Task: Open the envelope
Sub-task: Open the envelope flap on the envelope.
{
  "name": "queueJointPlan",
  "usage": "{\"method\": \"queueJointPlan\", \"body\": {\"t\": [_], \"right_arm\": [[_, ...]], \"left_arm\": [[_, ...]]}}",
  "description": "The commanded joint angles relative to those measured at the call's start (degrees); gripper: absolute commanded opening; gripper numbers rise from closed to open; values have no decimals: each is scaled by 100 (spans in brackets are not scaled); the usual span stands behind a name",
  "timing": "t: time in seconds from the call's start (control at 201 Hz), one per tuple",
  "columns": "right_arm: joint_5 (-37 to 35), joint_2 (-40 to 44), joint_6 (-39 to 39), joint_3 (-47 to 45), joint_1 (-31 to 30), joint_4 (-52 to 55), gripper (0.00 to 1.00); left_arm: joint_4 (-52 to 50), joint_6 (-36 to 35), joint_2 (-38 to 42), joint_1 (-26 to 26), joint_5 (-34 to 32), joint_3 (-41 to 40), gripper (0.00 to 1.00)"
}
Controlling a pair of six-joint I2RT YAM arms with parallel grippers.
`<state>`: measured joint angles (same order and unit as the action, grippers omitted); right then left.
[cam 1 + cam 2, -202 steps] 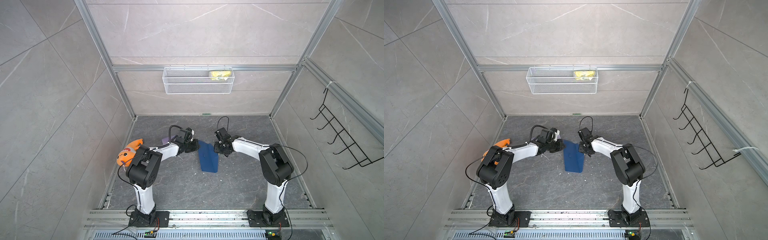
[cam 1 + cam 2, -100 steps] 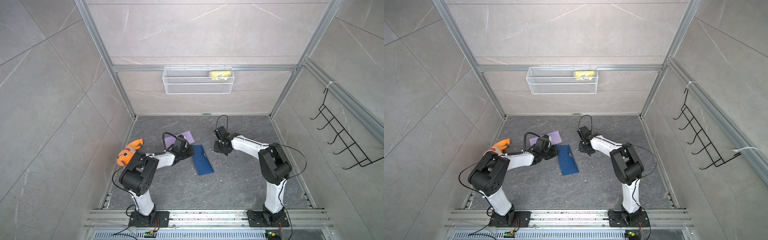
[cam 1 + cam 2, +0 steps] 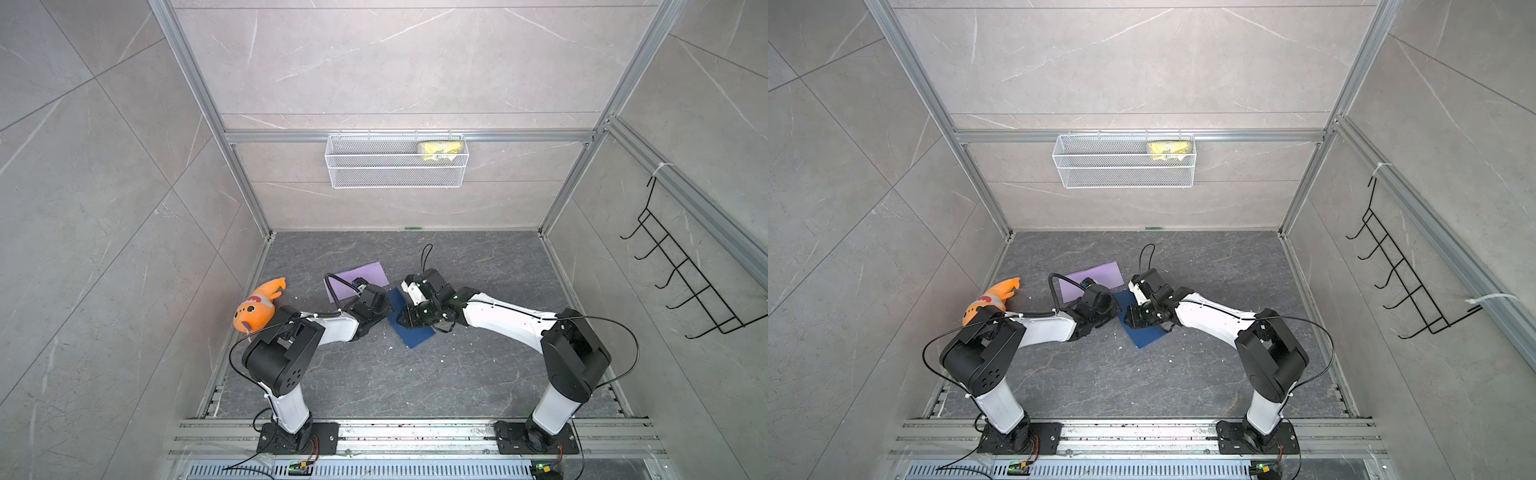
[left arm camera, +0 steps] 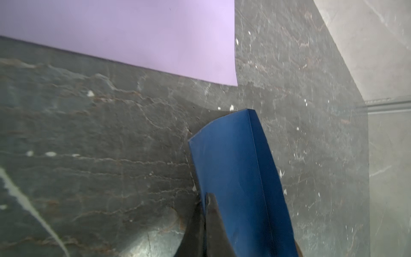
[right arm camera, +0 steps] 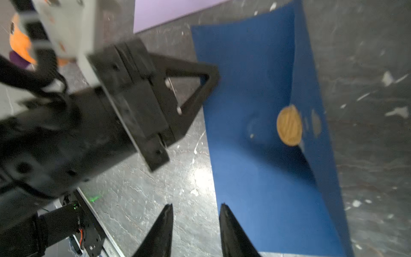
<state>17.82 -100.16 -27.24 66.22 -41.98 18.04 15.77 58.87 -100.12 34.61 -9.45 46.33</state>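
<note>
Centre frame, left claw (image 3: 385,311) clamps the light, floppy envelope (image 3: 415,334); right claw (image 5: 195,224), parted, should pinch its sealed flap (image 5: 309,77).

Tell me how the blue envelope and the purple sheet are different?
The blue envelope is dark and bowed upward, while the purple sheet is pale and lies flat on the floor. The left gripper pinches the blue envelope's edge; no gripper holds the purple sheet. The blue envelope shows a round gold seal; the purple sheet looks plain. Both are thin paper rectangles.
</note>
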Motion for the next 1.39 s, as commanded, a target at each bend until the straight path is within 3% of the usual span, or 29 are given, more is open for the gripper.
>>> {"method": "queueJointPlan", "body": {"t": [0.0,0.124,0.488,0.692,0.796,0.861,0.981,1.22,1.389], "right_arm": [[34,-105,-70,-269,76,-297,36],[-380,-362,-82,-192,80,-332,33],[-2892,-1508,-36,1320,242,726,33],[-3062,-2050,-18,2039,304,1186,33],[-2920,-2287,-34,2270,300,1342,33],[-2809,-2297,-90,2208,298,1254,33],[-2626,-2399,-112,2289,295,1251,33],[-2388,-2588,15,2587,277,1388,31],[-2189,-2561,91,2667,277,1316,30]], "left_arm": [[-21,207,70,-22,-329,-106,0],[-2,208,0,-14,-260,-89,0],[286,161,-249,0,-134,-196,0],[418,11,-258,-3,-19,-309,0],[407,-131,-148,2,0,-404,21],[403,-240,47,16,-77,-558,46],[254,-662,636,16,-251,-885,67],[-123,-2371,1376,48,305,-841,69],[308,-2819,759,53,1575,-314,69]]}}
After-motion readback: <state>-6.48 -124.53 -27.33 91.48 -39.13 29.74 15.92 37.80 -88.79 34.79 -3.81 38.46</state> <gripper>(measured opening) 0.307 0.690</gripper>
